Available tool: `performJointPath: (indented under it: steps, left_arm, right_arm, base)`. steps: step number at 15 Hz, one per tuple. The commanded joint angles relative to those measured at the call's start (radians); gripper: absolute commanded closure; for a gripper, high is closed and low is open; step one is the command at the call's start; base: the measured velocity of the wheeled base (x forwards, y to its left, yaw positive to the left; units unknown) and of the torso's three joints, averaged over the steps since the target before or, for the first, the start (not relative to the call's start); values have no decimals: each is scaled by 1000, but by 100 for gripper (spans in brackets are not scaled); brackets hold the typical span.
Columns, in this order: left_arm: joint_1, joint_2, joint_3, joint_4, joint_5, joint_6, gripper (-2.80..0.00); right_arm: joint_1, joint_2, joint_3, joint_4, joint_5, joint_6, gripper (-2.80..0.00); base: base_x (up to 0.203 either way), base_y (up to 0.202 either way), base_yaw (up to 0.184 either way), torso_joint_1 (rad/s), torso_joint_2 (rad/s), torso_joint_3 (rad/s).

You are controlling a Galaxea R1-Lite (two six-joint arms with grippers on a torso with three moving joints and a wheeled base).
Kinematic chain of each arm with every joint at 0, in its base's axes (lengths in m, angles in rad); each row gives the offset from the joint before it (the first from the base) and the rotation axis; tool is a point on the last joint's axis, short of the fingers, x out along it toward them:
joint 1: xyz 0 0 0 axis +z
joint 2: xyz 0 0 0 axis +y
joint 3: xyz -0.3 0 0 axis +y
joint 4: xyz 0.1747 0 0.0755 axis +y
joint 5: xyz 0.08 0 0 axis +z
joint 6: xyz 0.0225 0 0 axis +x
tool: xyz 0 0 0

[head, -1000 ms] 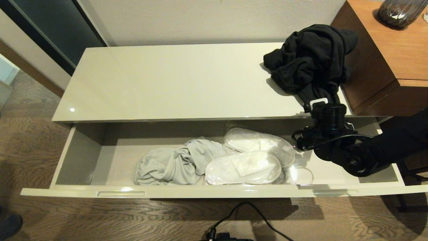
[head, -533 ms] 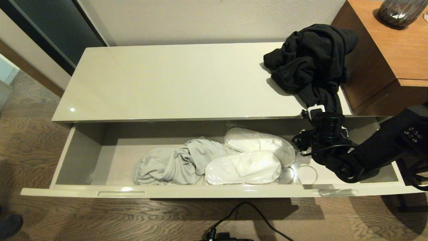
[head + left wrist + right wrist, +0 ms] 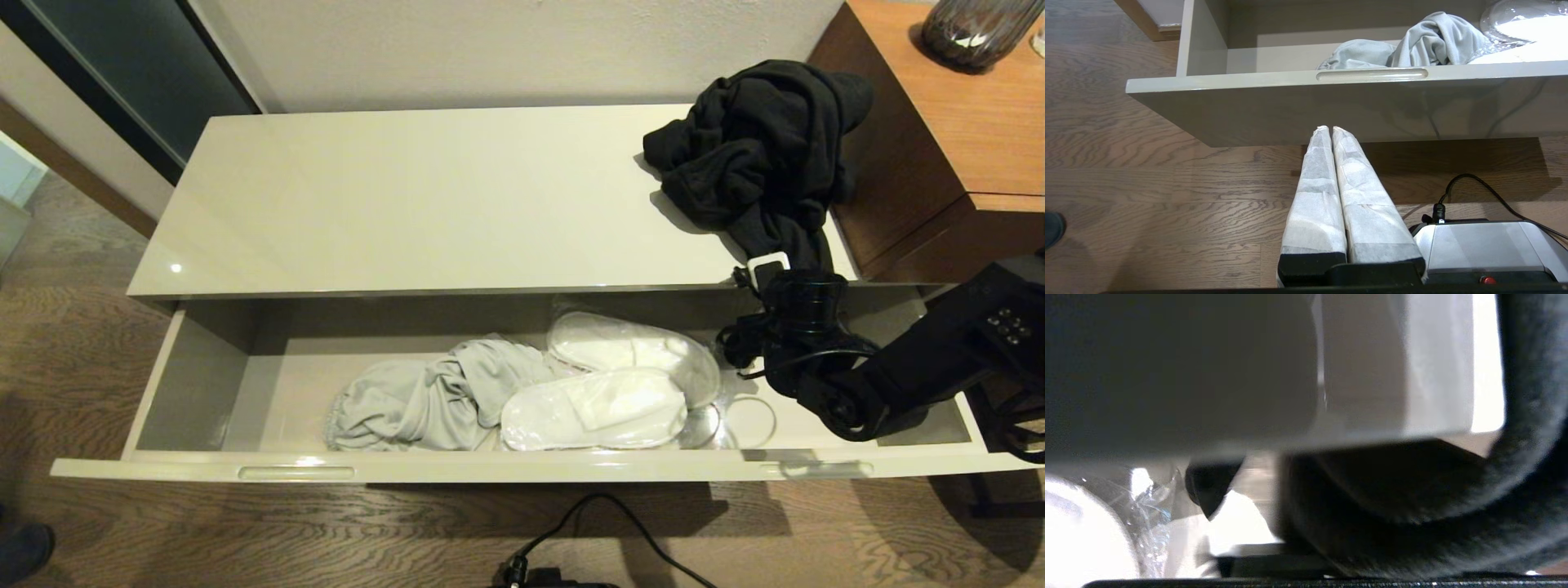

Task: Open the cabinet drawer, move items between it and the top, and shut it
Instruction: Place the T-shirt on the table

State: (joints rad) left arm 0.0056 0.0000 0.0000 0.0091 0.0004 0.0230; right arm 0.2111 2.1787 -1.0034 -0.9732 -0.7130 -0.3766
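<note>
The cabinet drawer point(image 3: 522, 467) stands pulled out below the top point(image 3: 441, 196). Inside it lie a light grey garment point(image 3: 424, 400) and two white slippers point(image 3: 596, 408) in clear sleeves. A black garment point(image 3: 751, 147) is heaped on the top's right end, with a strip hanging over the front edge. My right gripper point(image 3: 767, 265) is at that strip, just over the drawer's right part. In the right wrist view black cloth point(image 3: 1453, 518) drapes close across the gripper. My left gripper point(image 3: 1329, 128) is shut and empty, low in front of the drawer's left handle slot point(image 3: 1372, 74).
A taller brown wood unit point(image 3: 963, 139) with a dark vase point(image 3: 976, 28) stands right of the cabinet. A black cable point(image 3: 604, 523) lies on the wood floor before the drawer. The robot's base point(image 3: 1486, 245) sits beside the left gripper.
My right arm has shifted slightly down and toward me at the hanging black strip, and its forearm has risen. The garment heap, the drawer and its contents have not moved.
</note>
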Motion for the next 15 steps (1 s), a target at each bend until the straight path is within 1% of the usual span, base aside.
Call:
performJointPath:
  steps: [1, 3, 5, 7, 8, 9, 12, 13, 15]
  left_arm:
    - [1, 2, 0, 0, 1, 0, 0]
    - [1, 2, 0, 0, 0, 0, 0]
    - [1, 2, 0, 0, 1, 0, 0]
    - [1, 2, 0, 0, 1, 0, 0]
    - [1, 2, 0, 0, 1, 0, 0]
    - [1, 2, 0, 0, 1, 0, 0]
    - [1, 2, 0, 0, 1, 0, 0]
    - [1, 2, 0, 0, 1, 0, 0]
    - [1, 2, 0, 0, 1, 0, 0]
  right_arm:
    - [1, -25, -1, 5, -3, -13, 0]
    - [8, -112, 1, 49, -1, -27, 0]
    - [19, -136, 2, 88, 0, -31, 0]
    - [41, -240, -5, 171, 0, -31, 0]
    - [53, -306, -26, 248, 0, -31, 0]
    - [61, -349, -87, 348, 0, -31, 0]
    - [76, -388, -368, 645, 6, -32, 0]
    - [78, -385, -481, 734, 13, -32, 0]
    - [80, -361, -784, 933, 30, -37, 0]
  base:
    - [0, 0, 0, 0, 0, 0]
    - [0, 0, 0, 0, 0, 0]
    - [0, 0, 0, 0, 0, 0]
    - [0, 0, 0, 0, 0, 0]
    - [0, 0, 0, 0, 0, 0]
    - [0, 0, 0, 0, 0, 0]
    - [0, 0, 0, 0, 0, 0]
    - [0, 0, 0, 0, 0, 0]
    - [0, 0, 0, 0, 0, 0]
